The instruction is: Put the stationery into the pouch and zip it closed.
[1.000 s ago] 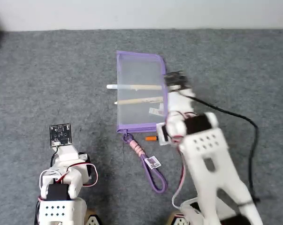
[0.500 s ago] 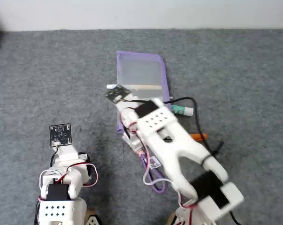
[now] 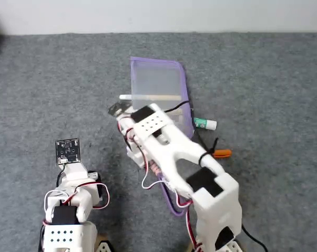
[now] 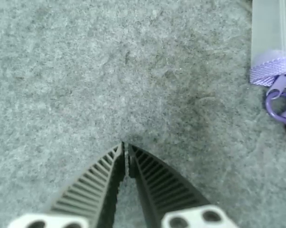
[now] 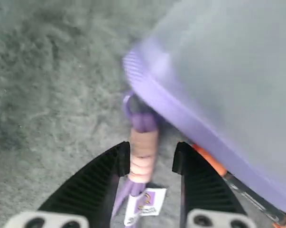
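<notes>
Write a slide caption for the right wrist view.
Open right tool straddles the pink-wrapped purple zipper strap at a corner of the translucent purple-edged pouch.

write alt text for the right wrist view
The right arm's open fingers sit either side of the pink-wrapped zip strap at the corner of the purple-edged translucent pouch, on grey carpet. A small tag lies by the strap, and something orange shows at the pouch's edge.

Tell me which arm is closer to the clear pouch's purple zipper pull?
Right. The right arm has open jaws astride the pink-wrapped strap on the purple zipper pull; the left arm sits apart, jaws shut over grey carpet.
</notes>
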